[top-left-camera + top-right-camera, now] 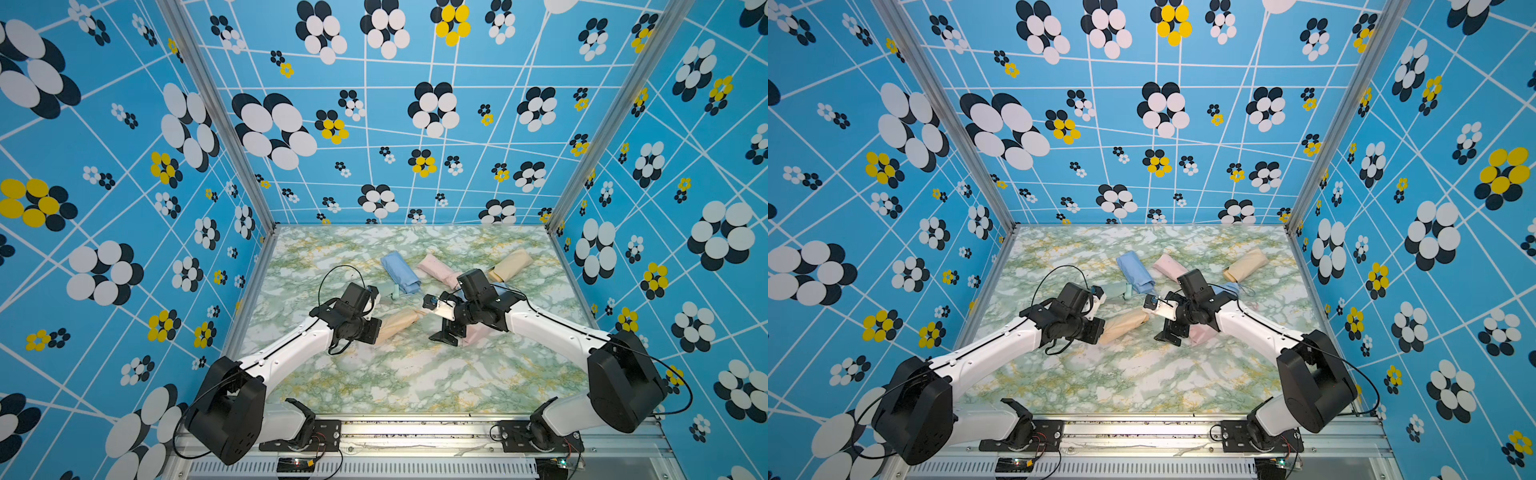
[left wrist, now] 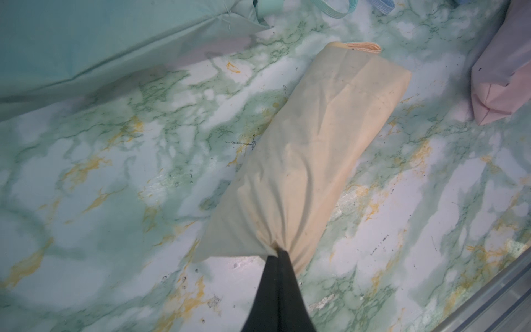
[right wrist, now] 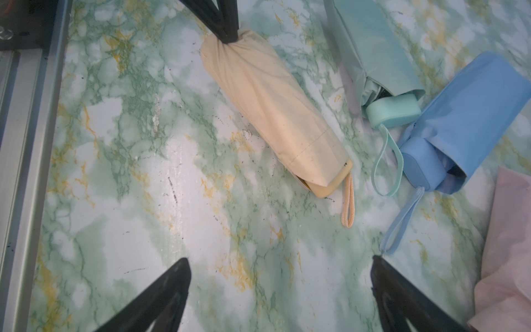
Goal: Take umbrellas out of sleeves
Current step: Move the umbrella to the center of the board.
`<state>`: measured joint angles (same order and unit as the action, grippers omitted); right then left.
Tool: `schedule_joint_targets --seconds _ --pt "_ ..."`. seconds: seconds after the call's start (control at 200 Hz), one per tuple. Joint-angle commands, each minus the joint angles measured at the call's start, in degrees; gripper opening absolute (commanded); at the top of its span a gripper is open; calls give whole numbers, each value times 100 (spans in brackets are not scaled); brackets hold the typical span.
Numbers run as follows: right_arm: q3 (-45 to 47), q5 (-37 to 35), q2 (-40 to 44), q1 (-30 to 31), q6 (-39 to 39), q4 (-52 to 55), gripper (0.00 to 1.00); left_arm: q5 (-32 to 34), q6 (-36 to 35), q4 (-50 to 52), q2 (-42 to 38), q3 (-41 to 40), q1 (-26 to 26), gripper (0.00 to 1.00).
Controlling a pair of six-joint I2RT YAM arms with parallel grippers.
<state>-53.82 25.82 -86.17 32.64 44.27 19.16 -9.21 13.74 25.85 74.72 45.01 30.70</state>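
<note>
1. Near the middle of the table (image 1: 415, 374), a beige sleeve (image 2: 316, 149) is held up by its closed end, with a beige umbrella (image 3: 330, 186) inside it; only the stubby handle and the looped cord (image 3: 347, 204) stick out of the open end.
2. The left gripper (image 2: 278, 254) is clenched tight on the bunched closed end of that sleeve, the end pointing toward the table's left edge.
3. The right gripper (image 3: 280, 267) hangs with its fingers spread wide and nothing between them, over bare table near the handle end of the beige sleeve, not touching it.
4. Just past the beige sleeve, toward the far edge, lies a mint sleeve (image 3: 373, 49) with a mint handle (image 3: 392, 110) showing at its mouth.
5. A blue sleeve (image 3: 471, 109) lies right beside that mint handle, with a blue handle (image 3: 422, 163) sticking out of it.
6. Nearer the far edge lie a pink sleeve (image 1: 436, 268) and, toward the far right corner, a second beige sleeve (image 1: 511, 264); whether these two are full cannot be told.
7. A second pink sleeve (image 1: 471, 337) lies partly under the right arm (image 1: 540, 328), toward the right edge.
</note>
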Motion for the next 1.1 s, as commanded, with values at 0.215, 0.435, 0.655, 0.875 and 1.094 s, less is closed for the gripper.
schedule_joint_targets --seconds 0.215,0.435,0.655,0.875,1.094 --pt "-313 19 -379 146 301 191 99 332 441 144 -720 -417 59 42" --pt "-436 3 -548 163 371 220 99 6 1071 13 -1030 -761 108 54" --pt "-430 -40 -588 172 386 244 98 -136 1628 -20 -1167 -1128 277 54" --pt "-399 -62 -599 179 356 212 97 -172 1740 -377 -950 -1407 342 45" --pt "-419 -69 -597 181 362 231 96 -149 1520 -784 -467 -1388 356 30"
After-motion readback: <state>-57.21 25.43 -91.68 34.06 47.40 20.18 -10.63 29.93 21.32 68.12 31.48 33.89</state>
